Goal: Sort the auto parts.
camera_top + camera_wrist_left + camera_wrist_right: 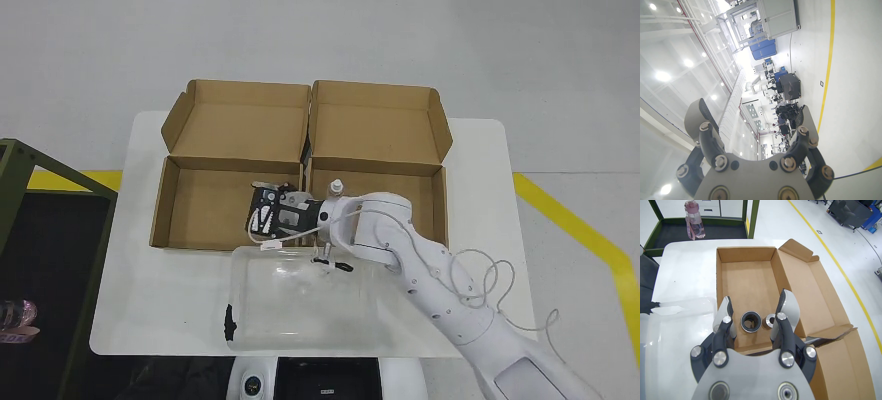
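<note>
My right gripper (pixel 262 212) hangs open over the near right corner of the left cardboard box (pixel 200 205). In the right wrist view a black bearing ring (pixel 750 321) and a short metal bushing (pixel 769 321) lie side by side on the floor of that box (pixel 745 254), just below the open right gripper (pixel 756 294), which holds nothing. The right cardboard box (pixel 385 190) stands next to it, lids up. My left gripper (pixel 753 103) is open and empty, pointing out into the room away from the table.
A clear plastic bin (pixel 290 300) stands on the white table (pixel 130 280) in front of the boxes, under the right arm. A pink water bottle (pixel 694 224) stands on a dark green-framed cart beside the table.
</note>
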`<move>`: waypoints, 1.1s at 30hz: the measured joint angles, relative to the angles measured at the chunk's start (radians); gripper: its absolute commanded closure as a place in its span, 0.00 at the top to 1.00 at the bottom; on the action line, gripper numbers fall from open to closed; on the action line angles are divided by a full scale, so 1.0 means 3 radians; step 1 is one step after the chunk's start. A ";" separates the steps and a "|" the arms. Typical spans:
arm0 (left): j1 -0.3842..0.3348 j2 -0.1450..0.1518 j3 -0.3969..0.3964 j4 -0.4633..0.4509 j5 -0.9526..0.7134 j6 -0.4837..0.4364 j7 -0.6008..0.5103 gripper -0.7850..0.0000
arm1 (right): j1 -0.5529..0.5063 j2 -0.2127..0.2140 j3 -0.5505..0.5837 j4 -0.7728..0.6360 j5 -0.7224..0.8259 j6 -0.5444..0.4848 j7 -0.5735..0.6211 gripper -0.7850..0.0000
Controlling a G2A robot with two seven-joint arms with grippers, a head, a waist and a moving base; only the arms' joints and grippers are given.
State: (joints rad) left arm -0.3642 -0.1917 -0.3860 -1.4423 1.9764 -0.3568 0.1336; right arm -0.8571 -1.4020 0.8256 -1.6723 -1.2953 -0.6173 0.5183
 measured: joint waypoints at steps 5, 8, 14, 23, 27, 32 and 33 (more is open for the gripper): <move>0.0000 0.0000 0.0000 0.0000 0.0000 0.0000 0.0000 1.00 | -0.0235 0.0070 0.0173 -0.0312 -0.0056 -0.0083 -0.0002 0.58; 0.0000 0.0000 0.0000 0.0000 0.0000 0.0000 0.0000 1.00 | -0.0360 0.0105 0.0272 -0.0458 -0.0069 -0.0115 -0.0038 0.58; 0.0000 0.0000 0.0000 0.0000 0.0000 0.0000 0.0000 1.00 | -0.0622 0.0180 0.0508 -0.0704 -0.0132 -0.0179 -0.0161 0.59; 0.0000 0.0000 0.0000 0.0000 0.0000 0.0000 0.0000 1.00 | -0.1081 0.0298 0.0961 -0.1041 -0.0294 -0.0221 -0.0501 0.61; 0.0000 0.0000 0.0000 0.0000 0.0000 0.0000 0.0000 1.00 | -0.1374 0.0360 0.1256 -0.1211 -0.0410 -0.0225 -0.0734 0.64; 0.0000 0.0000 0.0000 0.0000 0.0000 0.0000 0.0000 1.00 | -0.1755 0.0426 0.1626 -0.1345 -0.0537 -0.0184 -0.1067 0.70; 0.0000 0.0000 0.0000 0.0000 0.0000 0.0000 0.0000 1.00 | -0.1815 0.0435 0.1682 -0.1361 -0.0556 -0.0173 -0.1125 0.72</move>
State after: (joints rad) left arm -0.3642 -0.1917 -0.3860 -1.4423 1.9764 -0.3568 0.1336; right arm -1.4017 -1.2714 1.3302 -2.0805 -1.4620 -0.6691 0.1807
